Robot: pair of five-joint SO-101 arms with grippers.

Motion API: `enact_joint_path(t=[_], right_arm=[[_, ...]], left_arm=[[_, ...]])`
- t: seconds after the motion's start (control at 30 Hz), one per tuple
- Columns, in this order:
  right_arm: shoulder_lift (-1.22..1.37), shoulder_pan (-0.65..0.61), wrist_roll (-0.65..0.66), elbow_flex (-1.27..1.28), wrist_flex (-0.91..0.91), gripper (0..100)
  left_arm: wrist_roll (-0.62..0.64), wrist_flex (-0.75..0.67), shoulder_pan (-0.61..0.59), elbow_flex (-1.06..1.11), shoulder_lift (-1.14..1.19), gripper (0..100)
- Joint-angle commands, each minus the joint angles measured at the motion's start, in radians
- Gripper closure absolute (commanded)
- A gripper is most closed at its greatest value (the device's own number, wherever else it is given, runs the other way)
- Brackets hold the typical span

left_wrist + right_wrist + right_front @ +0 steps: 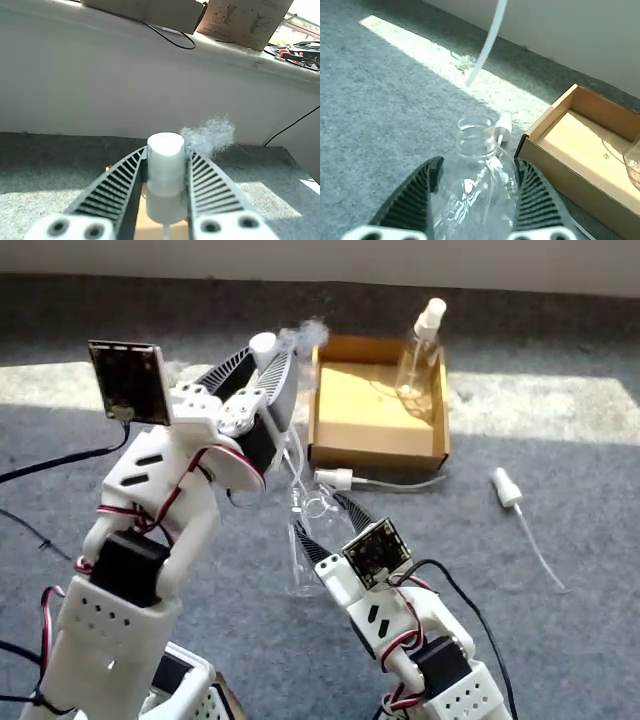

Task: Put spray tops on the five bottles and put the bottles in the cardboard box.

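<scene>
Capping in hand. Left gripper pinches spray top; right gripper clamps open bottle. Next: lower dip tube into neck.

Seen from above, the cardboard box has most of its floor free; a capped bottle stands in its 1 o'clock corner, leaving room from 6 to 10 o'clock. The left arm and the left gripper, clamped on a spray top, crowd the box's 9 o'clock wall. At the box's 7 o'clock a loose spray top lies on the carpet, its tube running along the front wall, between the box and the open bottle gripped by the right gripper. A second loose top lies at 4 o'clock, tube trailing away. Open carpet lies at 3 o'clock.
</scene>
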Motion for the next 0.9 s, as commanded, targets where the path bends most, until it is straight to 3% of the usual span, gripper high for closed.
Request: enact_joint_path(t=[0.0, 0.3, 0.77, 0.87], right_arm=[[-0.015, 0.016, -0.009, -0.007, -0.002, 99.5], [-0.015, 0.019, -0.009, -0.008, -0.002, 99.5], [-0.015, 0.036, -0.014, -0.010, -0.004, 99.5], [-0.015, 0.111, -0.101, -0.010, -0.042, 99.5]], left_arm=[[0.012, -0.044, 0.047, -0.022, 0.048, 99], [0.012, -0.003, 0.154, -0.021, 0.058, 99], [0.005, -0.005, 0.150, 0.142, 0.054, 99], [0.006, -0.003, 0.150, 0.160, 0.054, 99]])
